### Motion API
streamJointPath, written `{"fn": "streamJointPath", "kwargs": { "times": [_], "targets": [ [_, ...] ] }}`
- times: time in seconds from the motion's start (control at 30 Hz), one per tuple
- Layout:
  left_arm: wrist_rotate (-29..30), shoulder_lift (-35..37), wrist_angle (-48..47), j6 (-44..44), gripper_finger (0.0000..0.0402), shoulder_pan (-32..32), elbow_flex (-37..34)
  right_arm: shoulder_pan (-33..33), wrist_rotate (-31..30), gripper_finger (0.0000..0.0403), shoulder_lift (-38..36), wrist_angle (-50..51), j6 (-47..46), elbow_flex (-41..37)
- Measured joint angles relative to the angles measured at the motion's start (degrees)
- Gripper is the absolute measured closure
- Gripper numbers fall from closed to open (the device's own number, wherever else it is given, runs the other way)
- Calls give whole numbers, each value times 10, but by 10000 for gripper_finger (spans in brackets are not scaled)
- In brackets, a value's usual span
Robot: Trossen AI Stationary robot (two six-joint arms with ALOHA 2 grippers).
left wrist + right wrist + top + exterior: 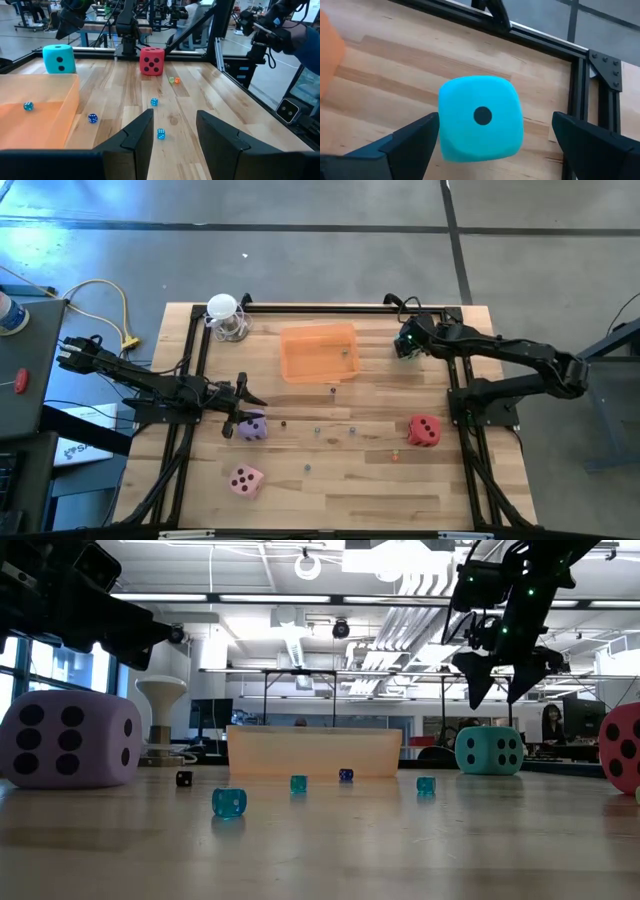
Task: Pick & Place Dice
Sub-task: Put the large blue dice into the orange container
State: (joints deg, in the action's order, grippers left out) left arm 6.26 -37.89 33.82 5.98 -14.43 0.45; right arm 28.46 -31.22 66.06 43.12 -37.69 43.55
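Observation:
The teal die [480, 117] rests on the table near its far right corner, one pip up, to the right of the orange tray [318, 352]. My right gripper [495, 122] hovers open just above it, one finger over each side; the low view shows its fingertips [497, 695] clear of the teal die [488, 750]. The purple die [250, 426] lies near the left side, with my left gripper [245, 394] open and raised beside it. The red die [423, 430] sits at the right and the pink die [245, 479] at the near left.
Tiny bead-like dice [228, 802] are scattered over the middle of the table, and one lies in the tray [28, 106]. A white ball on a stand [225, 314] is at the far left corner. Black frame rails [190, 360] border the table.

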Motion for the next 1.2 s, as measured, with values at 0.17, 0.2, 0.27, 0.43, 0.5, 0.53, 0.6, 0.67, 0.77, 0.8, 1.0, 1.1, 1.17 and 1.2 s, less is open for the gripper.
{"fn": "streamJointPath", "kwargs": {
  "times": [0.17, 0.2, 0.27, 0.43, 0.5, 0.53, 0.6, 0.67, 0.77, 0.8, 1.0, 1.1, 1.17, 1.2],
  "targets": [
    [0, 0, 0, 0, 256, 0, 0, -3, 12, 25, 0, -1, 14, 0],
    [0, 0, 0, 0, 256, 0, 0, -3, 13, 25, 0, -1, 17, 0],
    [0, 0, 0, 0, 256, 0, 0, -3, 10, 25, 0, -1, 30, 0],
    [0, 0, 0, 0, 256, 0, 0, -3, 6, 25, 0, -6, 59, 0],
    [0, 0, 0, 0, 256, 0, 0, -1, 18, 25, 0, -10, 60, 0],
    [0, 0, 0, 0, 256, 0, 0, 1, 23, 25, 0, -10, 61, 0],
    [0, 0, 0, 0, 256, 0, 0, 9, 40, 25, 0, -11, 64, 0],
    [0, 0, 0, 0, 256, 0, 0, 18, 51, 25, 0, -11, 71, -1],
    [0, 0, 0, 0, 256, 0, 0, 29, 57, 25, 0, -11, 80, -1],
    [0, 0, 0, 0, 256, 0, 0, 32, 61, 25, 0, -11, 80, -1],
    [0, 0, 0, 0, 256, 0, 0, 48, 110, 25, 0, -20, 114, -1],
    [0, 0, 0, 0, 256, 0, 0, 56, 115, 25, 0, -25, 123, -1],
    [0, 0, 0, 0, 256, 0, 0, 59, 117, 25, 0, -25, 125, -1],
    [0, 0, 0, 0, 256, 0, 0, 59, 118, 25, 0, -25, 125, -1]
  ]
}}
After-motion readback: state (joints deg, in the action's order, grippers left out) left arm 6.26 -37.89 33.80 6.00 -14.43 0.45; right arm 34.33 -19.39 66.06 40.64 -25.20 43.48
